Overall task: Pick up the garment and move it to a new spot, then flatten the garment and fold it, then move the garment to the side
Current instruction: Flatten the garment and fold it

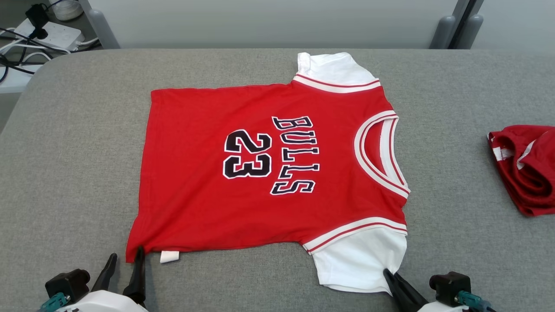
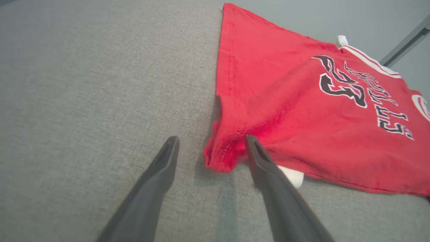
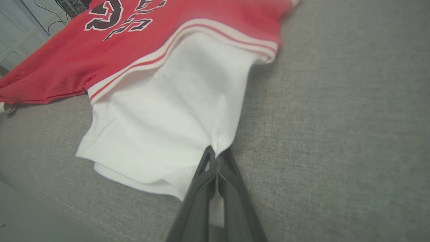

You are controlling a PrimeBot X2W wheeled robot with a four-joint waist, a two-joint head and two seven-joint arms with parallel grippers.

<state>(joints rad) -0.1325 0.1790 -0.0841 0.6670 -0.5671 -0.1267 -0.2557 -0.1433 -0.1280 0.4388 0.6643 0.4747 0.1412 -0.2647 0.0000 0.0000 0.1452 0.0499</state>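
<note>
At the far left of the head view, a power strip and its cables are cut off by the frame edge, off the desk. The left claw shows its two dark fingers and little of the body behind them, which runs out at the bottom edge. It stands open. In the left wrist view the left claw straddles the rumpled near-left hem corner of the garment, with one finger against the cloth. That finger half hides a small white tag poking out from under the hem; what is on the tag cannot be read.

The garment lies flat at the middle of the grey desk, hem to the left, neck to the right. It is a red jersey with white sleeves, red-and-white striped trim, and "BULLS 23" in black letters edged white. The far sleeve has a corner folded over.

The right claw is closed, pinching the edge of the near sleeve, whose cloth puckers at the fingertips. Further right, a crumpled red cloth is cut off by the frame.
</note>
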